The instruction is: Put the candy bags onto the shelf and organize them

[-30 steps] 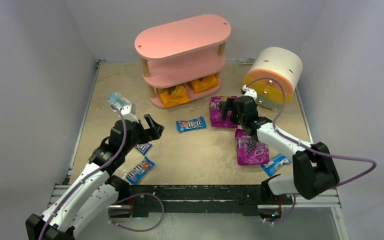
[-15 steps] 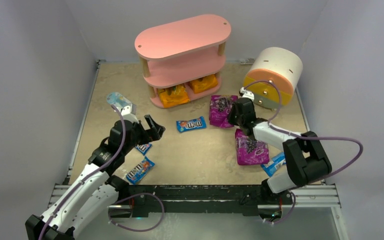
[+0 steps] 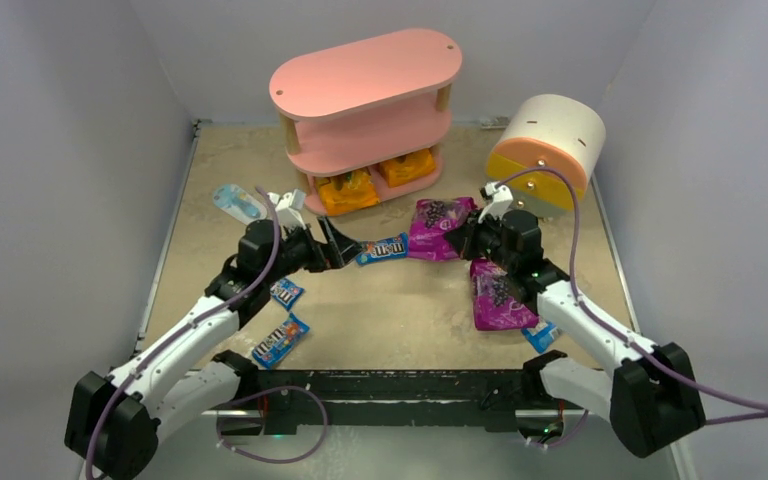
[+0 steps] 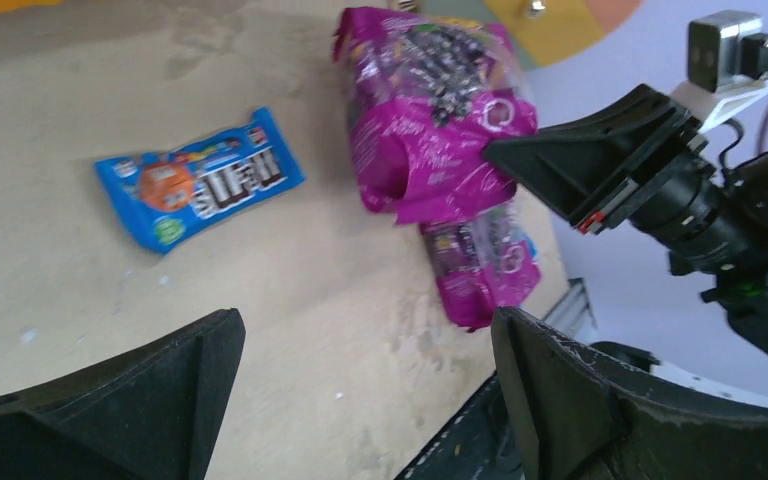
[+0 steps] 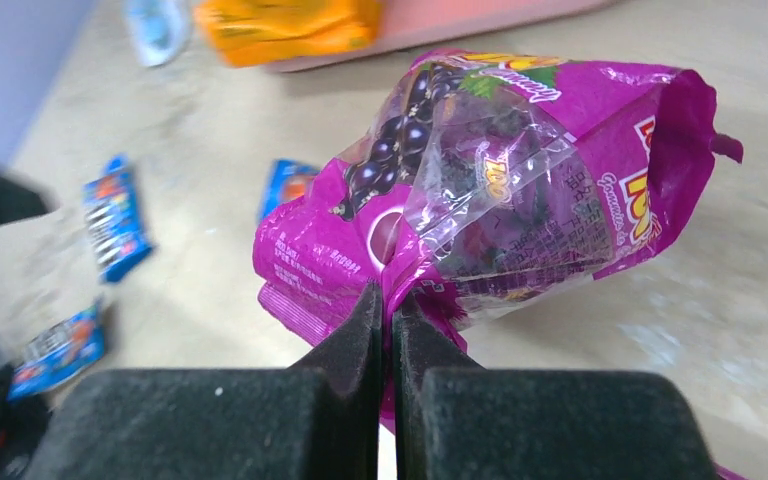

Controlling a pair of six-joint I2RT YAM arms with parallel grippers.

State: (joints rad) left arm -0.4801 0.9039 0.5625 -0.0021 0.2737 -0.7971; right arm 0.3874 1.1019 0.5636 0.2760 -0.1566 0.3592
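Bag (image 5: pixel 520 180) newly in right end effector (image 5: pixel 388 300)

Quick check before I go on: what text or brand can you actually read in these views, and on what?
"m&m's": on the blue packet lying flat, left wrist view.
Not readable: yellow and white lettering on the purple bag pinched in the right gripper; it is creased and cut off.
Too small to read: print on the second purple bag, the orange bags and the other blue packets.
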